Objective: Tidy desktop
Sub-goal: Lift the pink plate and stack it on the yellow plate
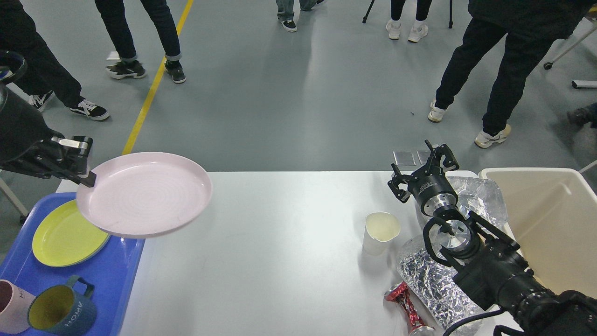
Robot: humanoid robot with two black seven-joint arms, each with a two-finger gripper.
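Progress, judged from how things lie: partly done. At the table's left edge a blue tray (116,275) already carries a yellow-green plate (63,240), a pink mug (11,308) and a blue mug (58,312) marked HOME. The left gripper (86,178) has its fingers closed on the rim of a pink plate (144,193), held in the air over the tray's near-table side and above the yellow-green plate; this item appears to be on its way to the tray but is not yet set down.

The table (280,242), white and smooth, is bare across its middle. Outstanding items sit toward its right edge: a white paper cup (380,231), upright; a crushed red can (408,308) near the front edge; crumpled silver foil wrapping (433,280) beside the can and running back under the arm. The right gripper (422,170) hovers over the foil with fingers spread, holding nothing. A cream plastic bin (550,224) stands just off the right edge, seemingly empty.

Room: grey floor, yellow line, several bystanders' legs beyond the table.
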